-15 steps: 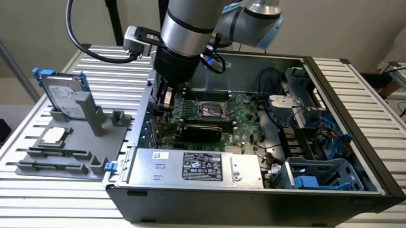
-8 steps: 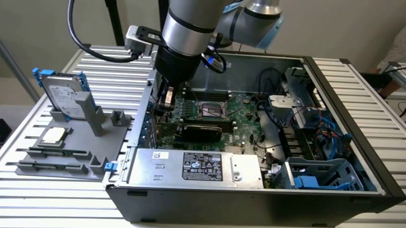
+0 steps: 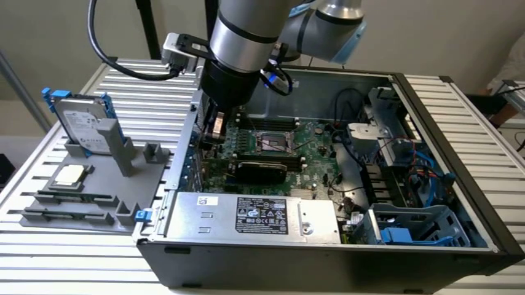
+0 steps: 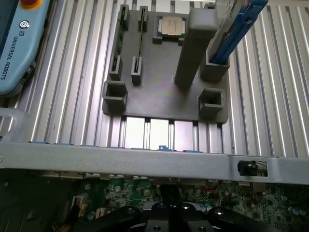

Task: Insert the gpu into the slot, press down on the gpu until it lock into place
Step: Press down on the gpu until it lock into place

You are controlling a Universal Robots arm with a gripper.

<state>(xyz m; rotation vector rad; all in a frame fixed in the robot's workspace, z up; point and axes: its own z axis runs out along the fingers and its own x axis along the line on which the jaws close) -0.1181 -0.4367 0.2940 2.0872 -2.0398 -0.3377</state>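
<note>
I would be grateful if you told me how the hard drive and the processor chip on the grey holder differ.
The hard drive stands tilted on edge in its holder slot; the processor chip lies flat. The hard drive is much larger and has blue side rails; the processor chip is small, square and metallic. Both rest on the grey holder.

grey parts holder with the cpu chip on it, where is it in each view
Exterior view: the grey parts holder sits on the slatted table at the exterior view's left, beside the open computer case.
Wrist view: the grey parts holder lies on the slatted table, just beyond the case's metal wall.
Shared landmark: the cpu chip lying on the holder.
</note>
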